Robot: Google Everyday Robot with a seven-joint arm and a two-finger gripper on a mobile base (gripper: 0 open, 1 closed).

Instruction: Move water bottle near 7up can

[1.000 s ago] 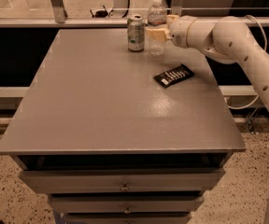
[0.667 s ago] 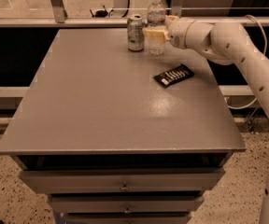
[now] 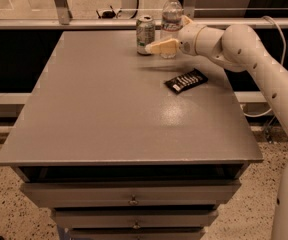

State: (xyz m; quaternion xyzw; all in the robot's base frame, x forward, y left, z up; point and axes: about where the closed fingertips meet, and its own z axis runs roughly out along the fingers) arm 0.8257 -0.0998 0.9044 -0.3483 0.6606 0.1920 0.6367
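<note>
Our cream gripper [image 3: 160, 43] is open at the clear ribbed plastic water bottle [image 3: 171, 11] just beside the silvery-green 7up can [image 3: 145, 31] — any drift could topple it.

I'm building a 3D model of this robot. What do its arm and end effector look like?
The arm is glossy white, built of smooth rounded tubular shells with a bulbous joint and small dark dots along the casing. A thin pale cable loops behind it. The end effector, at the far edge of the table by the water bottle, is cream-yellow on a white wrist.
</note>
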